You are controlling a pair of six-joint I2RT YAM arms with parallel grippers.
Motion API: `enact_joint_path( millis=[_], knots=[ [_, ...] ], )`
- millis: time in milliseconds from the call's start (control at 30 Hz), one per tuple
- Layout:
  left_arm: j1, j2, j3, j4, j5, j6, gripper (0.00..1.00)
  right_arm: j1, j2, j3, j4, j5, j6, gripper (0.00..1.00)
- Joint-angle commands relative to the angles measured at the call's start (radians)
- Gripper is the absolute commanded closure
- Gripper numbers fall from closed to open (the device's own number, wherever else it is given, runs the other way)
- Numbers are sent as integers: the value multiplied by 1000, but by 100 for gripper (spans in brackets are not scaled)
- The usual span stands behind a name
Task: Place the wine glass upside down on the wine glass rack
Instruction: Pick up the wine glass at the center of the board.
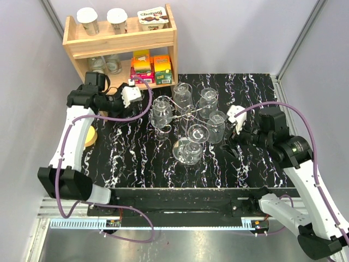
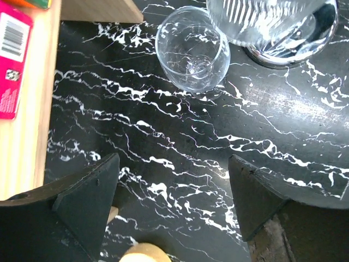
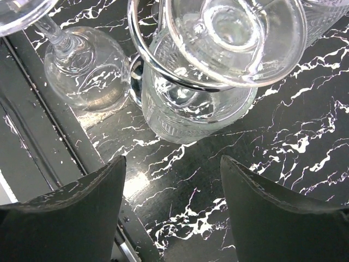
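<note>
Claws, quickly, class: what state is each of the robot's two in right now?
Black left claw: open, holding nothing.
Black right claw: open, holding nothing.

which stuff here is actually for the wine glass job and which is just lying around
For the job: wine glass rack; wine glasses.
Lying about: wooden shelf; Chobani pot; juice cartons.

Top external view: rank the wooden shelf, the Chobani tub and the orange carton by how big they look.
1. wooden shelf, by far the largest.
2-3. Chobani tub and orange carton look about alike. The tub sits on the upper level, nearer the camera, so I won't rank those two.
</note>
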Motion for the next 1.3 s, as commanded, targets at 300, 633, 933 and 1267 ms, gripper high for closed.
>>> enact_joint_path(
  millis=[300, 633, 933, 1267],
  knots=[
    [46, 146, 3, 257, 314, -49, 20, -29, 10, 3, 34, 31, 1, 26],
    [-14, 143, -6, 492, 177, -583, 25, -34, 13, -7, 40, 33, 3, 26],
    [-108, 166, 12, 474, -35, -706, 33, -37, -8, -27, 42, 42, 4, 25],
    [-157, 209, 31, 409, -178, -700, 38, -38, -40, -69, 54, 51, 7, 25]
  ],
)
